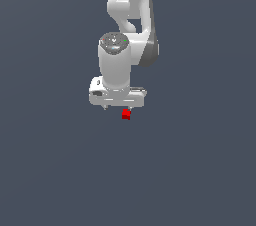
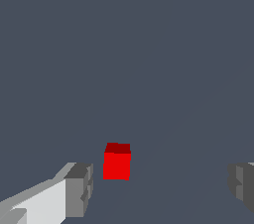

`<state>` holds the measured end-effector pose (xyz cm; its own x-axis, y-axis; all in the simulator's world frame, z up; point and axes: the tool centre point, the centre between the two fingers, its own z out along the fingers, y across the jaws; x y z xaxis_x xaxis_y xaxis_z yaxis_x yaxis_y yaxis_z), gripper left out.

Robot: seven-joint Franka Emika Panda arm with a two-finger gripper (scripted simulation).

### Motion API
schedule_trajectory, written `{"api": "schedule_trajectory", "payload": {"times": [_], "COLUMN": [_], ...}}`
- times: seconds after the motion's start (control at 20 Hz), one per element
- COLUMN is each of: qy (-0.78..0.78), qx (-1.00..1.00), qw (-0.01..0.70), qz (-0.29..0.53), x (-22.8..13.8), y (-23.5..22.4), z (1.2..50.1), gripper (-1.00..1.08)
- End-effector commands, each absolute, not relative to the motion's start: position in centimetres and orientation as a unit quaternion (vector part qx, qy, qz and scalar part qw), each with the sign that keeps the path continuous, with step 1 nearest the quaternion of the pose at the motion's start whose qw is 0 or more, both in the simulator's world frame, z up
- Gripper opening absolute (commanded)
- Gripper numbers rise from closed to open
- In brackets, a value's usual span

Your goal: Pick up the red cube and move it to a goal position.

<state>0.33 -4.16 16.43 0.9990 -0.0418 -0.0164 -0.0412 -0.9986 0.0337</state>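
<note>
The red cube (image 1: pixel 126 114) is small and bright red and rests on the flat grey surface just below the white gripper (image 1: pixel 117 107) in the exterior view. In the wrist view the red cube (image 2: pixel 117 162) sits in the span between the two fingers, close to one grey finger pad (image 2: pixel 79 188) and far from the other pad (image 2: pixel 242 184). Neither pad touches it. The gripper (image 2: pixel 161 188) is open wide and holds nothing. I cannot tell how high the fingertips are above the surface.
The white arm (image 1: pixel 127 15) reaches in from the top of the exterior view, over a plain dark grey surface (image 1: pixel 200 170). No goal marker shows in either view.
</note>
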Motion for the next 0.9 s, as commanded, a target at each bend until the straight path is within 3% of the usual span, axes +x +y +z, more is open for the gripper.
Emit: {"api": "schedule_trajectory", "payload": {"times": [0.0, 0.45, 0.85], "qy": [-0.021, -0.025, -0.036], "qx": [1.0, 1.0, 0.999], "qw": [0.017, 0.014, 0.009], "qz": [-0.009, -0.007, -0.004], "x": [0.3, -0.6, -2.8], "y": [-4.2, -3.8, -2.7], "z": [16.4, 14.5, 9.5], "gripper": [1.0, 1.0, 1.0]}}
